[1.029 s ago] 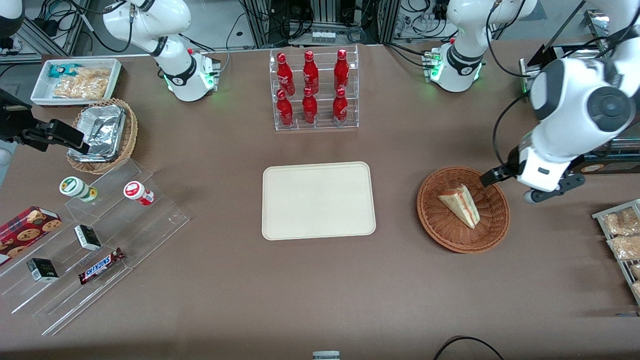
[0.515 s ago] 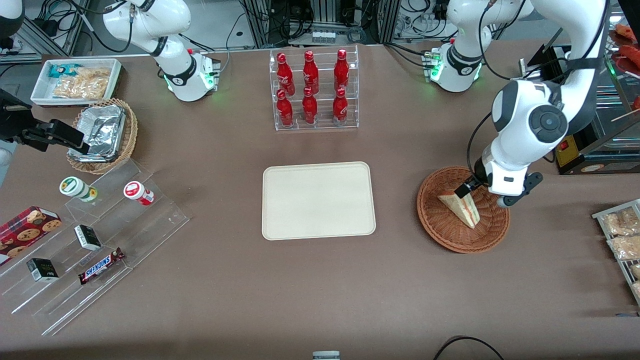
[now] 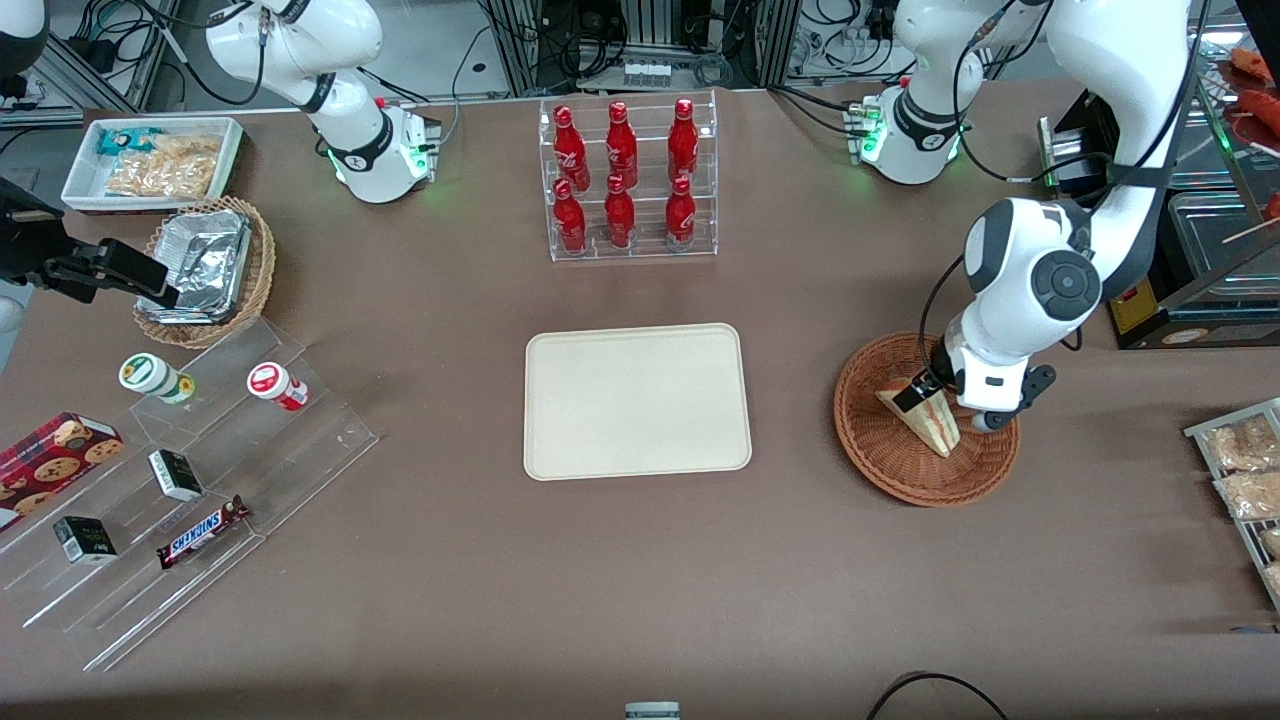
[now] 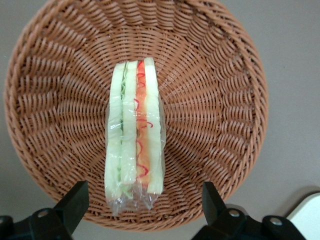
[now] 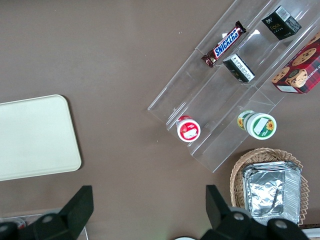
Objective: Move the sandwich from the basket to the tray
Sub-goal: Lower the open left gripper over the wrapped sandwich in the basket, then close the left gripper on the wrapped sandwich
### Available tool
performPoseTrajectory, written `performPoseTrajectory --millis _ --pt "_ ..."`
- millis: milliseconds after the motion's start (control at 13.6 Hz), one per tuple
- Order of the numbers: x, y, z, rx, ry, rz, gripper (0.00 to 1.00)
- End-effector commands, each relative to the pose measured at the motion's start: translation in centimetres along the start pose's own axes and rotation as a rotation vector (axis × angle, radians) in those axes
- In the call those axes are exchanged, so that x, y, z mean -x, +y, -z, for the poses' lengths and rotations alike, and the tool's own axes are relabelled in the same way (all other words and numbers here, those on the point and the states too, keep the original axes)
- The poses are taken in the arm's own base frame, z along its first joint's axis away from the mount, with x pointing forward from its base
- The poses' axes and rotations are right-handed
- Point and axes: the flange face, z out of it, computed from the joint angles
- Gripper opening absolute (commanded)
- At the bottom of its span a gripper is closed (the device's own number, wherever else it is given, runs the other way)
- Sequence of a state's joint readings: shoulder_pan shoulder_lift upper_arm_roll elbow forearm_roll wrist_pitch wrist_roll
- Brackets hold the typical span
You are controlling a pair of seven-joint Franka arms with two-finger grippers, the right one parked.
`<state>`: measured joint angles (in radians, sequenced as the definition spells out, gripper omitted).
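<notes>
The sandwich is a plastic-wrapped triangular wedge with pale bread and red and green filling; it lies in the reddish-brown wicker basket toward the working arm's end of the table. In the left wrist view the sandwich lies in the middle of the basket. My left gripper hangs just above the sandwich's thick end, over the basket. Its fingers are open and stand wide to either side of the sandwich, in the left wrist view, touching nothing. The cream tray lies bare at the table's middle.
A clear rack of red bottles stands farther from the camera than the tray. Snack packets lie beside the basket at the working arm's end. A clear stepped shelf with small items, a foil-lined basket and a white bin lie toward the parked arm's end.
My left gripper has swung in from beside the basket to over the sandwich and has come lower. The sandwich and basket have not moved.
</notes>
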<state>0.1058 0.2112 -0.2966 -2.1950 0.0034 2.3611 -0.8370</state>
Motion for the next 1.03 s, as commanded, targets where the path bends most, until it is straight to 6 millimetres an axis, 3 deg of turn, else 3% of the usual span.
performPoseTrajectory --millis 0,221,294,441,515,735,882,956 --pt "-0.3 0.4 -1.8 0.001 0.014 -0.003 1.00" --pt "-1.5 -0.3 -2.1 -0.016 0.033 -0.019 0.94" --pt "-1.8 -0.5 -2.0 -0.018 0.038 -0.018 0.81" --pt "-2.1 -0.2 -2.5 -0.017 0.031 -0.017 0.26" --pt "-2.1 -0.2 -2.6 -0.018 0.031 -0.017 0.15" --pt "-1.7 -0.1 -2.4 -0.021 0.031 -0.019 0.07" --pt "-1.6 0.0 -0.4 -0.028 0.043 -0.023 0.04" --pt "-1.9 0.1 1.5 -0.050 0.038 -0.023 0.03"
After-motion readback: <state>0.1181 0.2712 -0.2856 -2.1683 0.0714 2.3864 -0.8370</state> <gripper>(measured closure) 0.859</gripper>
